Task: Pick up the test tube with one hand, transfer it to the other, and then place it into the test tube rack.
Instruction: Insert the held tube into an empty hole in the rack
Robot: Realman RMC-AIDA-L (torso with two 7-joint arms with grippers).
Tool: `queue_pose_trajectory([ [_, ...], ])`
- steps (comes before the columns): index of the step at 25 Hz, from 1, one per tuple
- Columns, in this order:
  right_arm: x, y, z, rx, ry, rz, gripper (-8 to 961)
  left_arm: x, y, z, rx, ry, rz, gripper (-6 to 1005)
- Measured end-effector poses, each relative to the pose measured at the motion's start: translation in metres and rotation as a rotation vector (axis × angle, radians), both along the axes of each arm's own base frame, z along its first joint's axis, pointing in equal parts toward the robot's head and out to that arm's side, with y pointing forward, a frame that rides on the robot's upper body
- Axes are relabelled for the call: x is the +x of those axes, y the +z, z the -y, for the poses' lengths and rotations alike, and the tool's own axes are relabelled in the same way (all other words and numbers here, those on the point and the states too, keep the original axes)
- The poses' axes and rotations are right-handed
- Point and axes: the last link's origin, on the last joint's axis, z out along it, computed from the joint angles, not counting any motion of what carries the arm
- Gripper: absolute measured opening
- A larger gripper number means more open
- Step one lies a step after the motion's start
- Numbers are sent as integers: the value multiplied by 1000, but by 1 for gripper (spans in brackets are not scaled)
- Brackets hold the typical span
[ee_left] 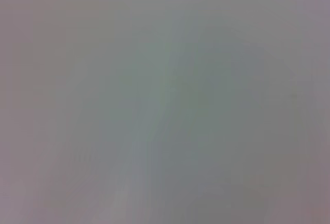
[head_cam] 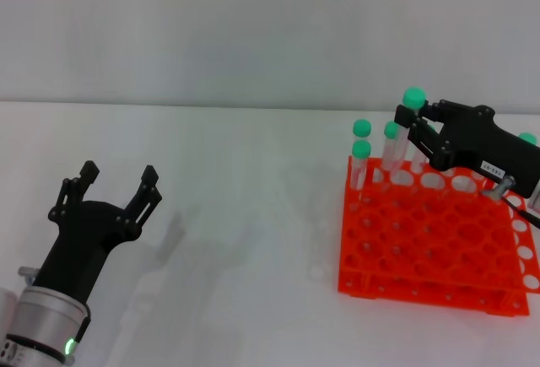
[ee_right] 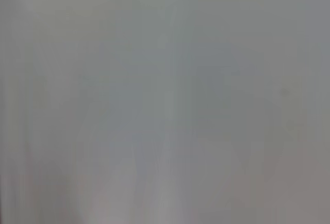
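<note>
Jaws of the all-black right gripper (head_cam: 413,126) are closed on the slim clear green-capped test tube (head_cam: 414,114), held upright over the back holes of the bright orange-red plastic rack (head_cam: 434,245) near the white table's (head_cam: 245,198) right edge. Near the front left corner, the left gripper (head_cam: 114,186) hovers spread wide, empty.

Both wrist views show only blank grey.

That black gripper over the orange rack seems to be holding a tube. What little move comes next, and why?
Probably a short move left and down. The right gripper grips the test tube near its green cap, upright over the test tube rack's far row, so it should sink into a hole before letting go. The left gripper waits open, empty.
</note>
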Motion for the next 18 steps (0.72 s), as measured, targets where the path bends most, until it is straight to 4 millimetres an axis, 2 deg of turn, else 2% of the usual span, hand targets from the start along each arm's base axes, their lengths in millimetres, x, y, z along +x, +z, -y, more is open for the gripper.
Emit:
queue_pose_trajectory([
  [8,0,-17,-5,49,-37,53,240,7,-6,-17,-43,3,-14,894],
  [18,0,-24,-6,49,-48,89,250,8,-6,-20,-42,3,-18,894],
])
